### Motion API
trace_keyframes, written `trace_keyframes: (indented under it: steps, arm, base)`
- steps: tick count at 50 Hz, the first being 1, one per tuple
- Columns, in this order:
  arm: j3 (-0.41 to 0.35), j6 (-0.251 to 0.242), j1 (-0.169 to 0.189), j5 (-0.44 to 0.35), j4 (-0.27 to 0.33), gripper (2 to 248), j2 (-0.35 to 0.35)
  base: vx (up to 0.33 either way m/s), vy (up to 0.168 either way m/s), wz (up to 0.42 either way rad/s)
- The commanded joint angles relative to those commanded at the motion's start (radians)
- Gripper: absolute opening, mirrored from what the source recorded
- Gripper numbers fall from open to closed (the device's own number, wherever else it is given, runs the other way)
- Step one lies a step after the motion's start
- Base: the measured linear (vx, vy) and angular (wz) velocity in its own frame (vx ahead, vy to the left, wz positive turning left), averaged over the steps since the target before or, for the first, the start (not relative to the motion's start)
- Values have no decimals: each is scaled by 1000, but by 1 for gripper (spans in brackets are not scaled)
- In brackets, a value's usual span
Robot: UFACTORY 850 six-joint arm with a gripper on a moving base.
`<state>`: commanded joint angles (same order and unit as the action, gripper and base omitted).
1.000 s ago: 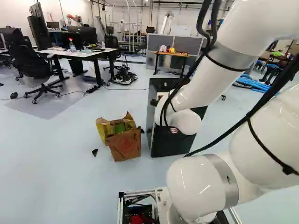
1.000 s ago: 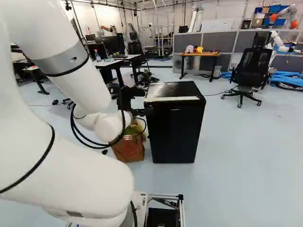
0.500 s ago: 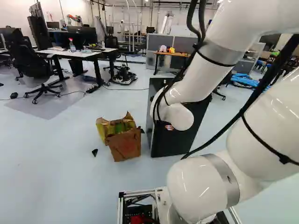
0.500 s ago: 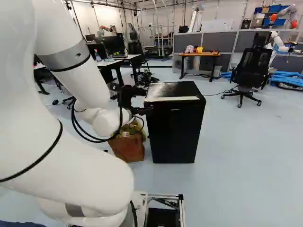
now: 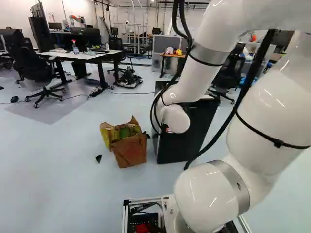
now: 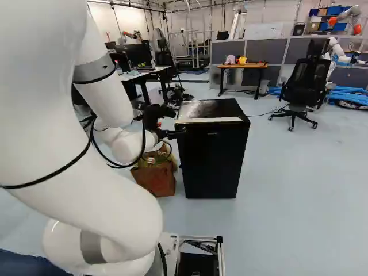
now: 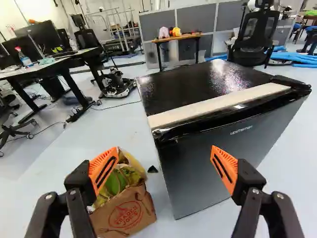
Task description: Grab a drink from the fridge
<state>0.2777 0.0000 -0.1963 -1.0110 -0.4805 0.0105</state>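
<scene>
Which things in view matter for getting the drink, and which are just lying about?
For the job:
- black fridge
- tool, fingers open

Just lying about:
- brown paper bag beside the fridge
- spray bottle on a desk
- office chair

The left and right base views are taken from behind the white arm (image 6: 86, 172), to its left and right respectively, and both are directed ahead and slightly down. In the wrist view, the black mini fridge (image 6: 213, 161) and brown paper bag (image 5: 130, 153) are seen obliquely from above, much nearer than in the base views. Fridge, bag and wood-topped table (image 6: 242, 66) are shared by all three.
</scene>
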Motion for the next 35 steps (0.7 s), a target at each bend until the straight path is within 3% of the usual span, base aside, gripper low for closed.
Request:
trace_keyframes:
  steps: [35]
  arm:
    - [79, 0, -57, -147, -160, 247, 172]
  base:
    - [0, 0, 0]
